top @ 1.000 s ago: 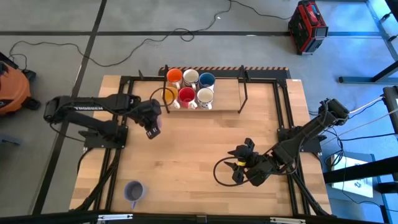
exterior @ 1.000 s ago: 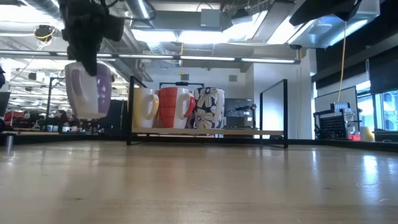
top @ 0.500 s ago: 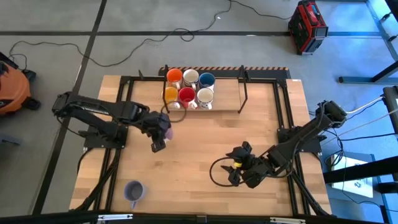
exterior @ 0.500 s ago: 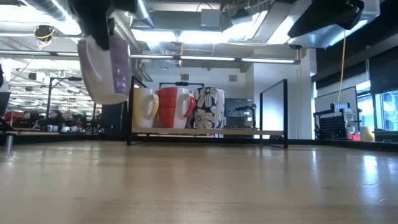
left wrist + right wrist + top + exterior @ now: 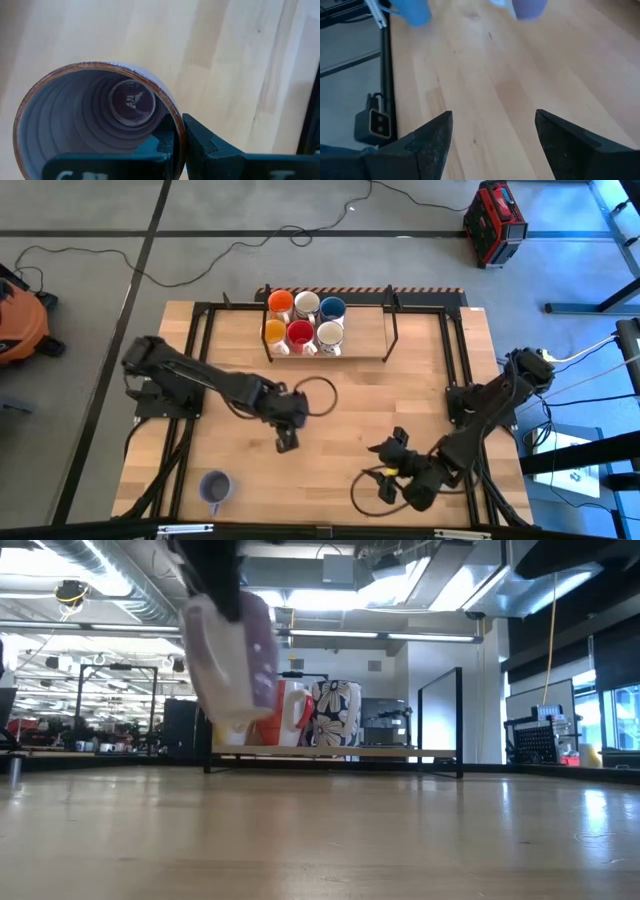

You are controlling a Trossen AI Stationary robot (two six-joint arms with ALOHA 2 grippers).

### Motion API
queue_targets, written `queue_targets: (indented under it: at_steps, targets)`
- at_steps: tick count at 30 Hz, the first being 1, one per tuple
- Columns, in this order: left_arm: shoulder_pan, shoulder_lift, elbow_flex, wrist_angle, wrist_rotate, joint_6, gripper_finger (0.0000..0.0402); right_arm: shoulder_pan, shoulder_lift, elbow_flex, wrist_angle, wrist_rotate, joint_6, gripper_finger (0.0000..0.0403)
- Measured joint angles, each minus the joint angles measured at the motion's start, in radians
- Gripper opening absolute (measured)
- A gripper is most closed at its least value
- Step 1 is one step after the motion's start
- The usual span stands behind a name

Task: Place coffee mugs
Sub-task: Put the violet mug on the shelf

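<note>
My left gripper [image 5: 285,418] is over the table's middle, shut on a pale purple mug [image 5: 232,668], which my left wrist view shows from above, down its open mouth [image 5: 100,115]. A light blue mug [image 5: 215,487] stands on its base near the table's near left corner. Six mugs stand in a black rack [image 5: 355,352] at the far edge: orange [image 5: 280,302], white [image 5: 306,303], blue [image 5: 332,308], yellow [image 5: 274,332], red [image 5: 300,333] and white [image 5: 329,333]. My right gripper [image 5: 390,477] hangs open over the near right part of the table [image 5: 490,135]. My left gripper holds the pale purple mug by its rim [image 5: 176,125], one finger [image 5: 164,144] inside the mug and the other [image 5: 202,142] outside its wall. The fingers come from above, pointing down. The mug hangs below them, lifted clear of the table and slightly tilted [image 5: 232,668].
The rack's black frame [image 5: 335,752] stands along the far edge. Black rails run along the table's left [image 5: 190,380] and right [image 5: 455,370] sides. Bare wood [image 5: 340,430] lies between the two grippers and before the rack.
My left gripper has carried the pale purple mug, still lifted, from beside the rack's left end toward the table's middle, moving right and toward the near edge. My right gripper has shifted a little toward the near edge.
</note>
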Motion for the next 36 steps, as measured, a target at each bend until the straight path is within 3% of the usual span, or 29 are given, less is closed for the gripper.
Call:
queue_targets:
  at_steps: [8,13,25,36]
  targets:
    - [-0.010,0.218,0.124,0.050,0.008,0.028,0.0012,0.061,0.000,0.000,-0.002,0.024,0.024,0.0273]
    - [-0.022,0.282,0.163,0.077,0.000,0.031,0.0013,0.068,0.000,0.000,-0.003,0.018,0.026,0.0273]
    - [-0.020,0.326,0.164,0.131,0.000,0.009,0.0016,0.068,0.000,0.000,-0.016,0.013,0.024,0.0273]
    - [-0.015,0.329,0.163,0.165,0.016,0.000,0.0069,0.065,0.000,0.000,-0.030,0.005,0.023,0.0273]
